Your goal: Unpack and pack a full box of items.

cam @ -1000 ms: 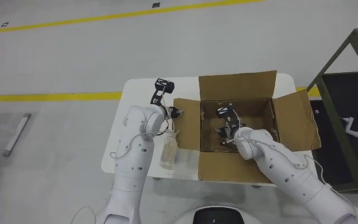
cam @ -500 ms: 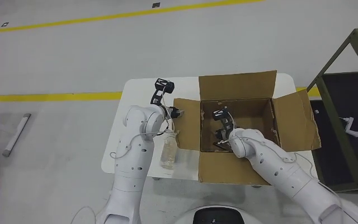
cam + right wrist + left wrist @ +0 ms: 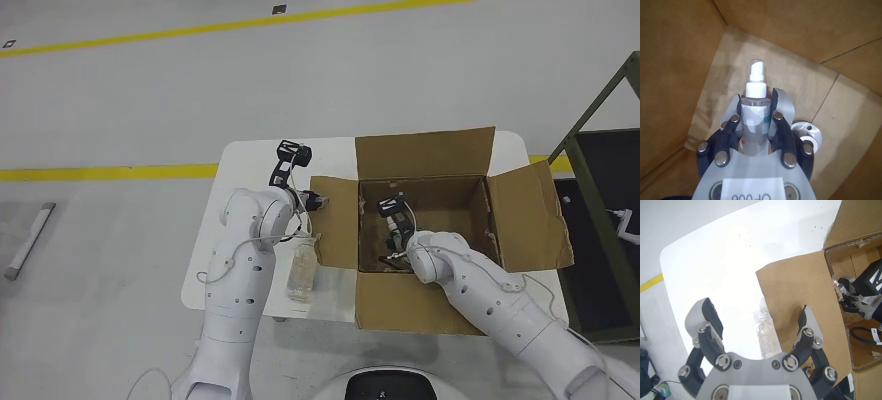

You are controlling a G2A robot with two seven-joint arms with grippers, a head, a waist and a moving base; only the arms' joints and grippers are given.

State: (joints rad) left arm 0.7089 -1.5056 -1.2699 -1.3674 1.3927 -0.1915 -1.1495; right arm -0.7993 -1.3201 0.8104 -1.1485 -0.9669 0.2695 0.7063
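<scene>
The spray bottle (image 3: 754, 113) is clenched in the right jaws, gripped across its body just below the white pump head. Its long axis is lined up with the jaws' own reach, so the nozzle points out past the jaw tips toward the floor of the box (image 3: 425, 155). In the top view these jaws are seen inside the box, close to its 9 o'clock wall. A metal flange (image 3: 806, 132) rests on the box floor just beside them. Whether the nozzle touches the floor cannot be told.

The left jaws are spread wide with nothing between them. They are held over the counter (image 3: 250, 170) at 9 o'clock of the box. Below them a water bottle (image 3: 766, 340) lies on its side along the edge of the 9 o'clock flap, its axis running 12 to 6 in the top view.

The right arm is judged the only one placed for the spray bottle. With the wall so near, a withdrawal back along the bottle's axis is judged necessary before any carry toward 9 o'clock.
</scene>
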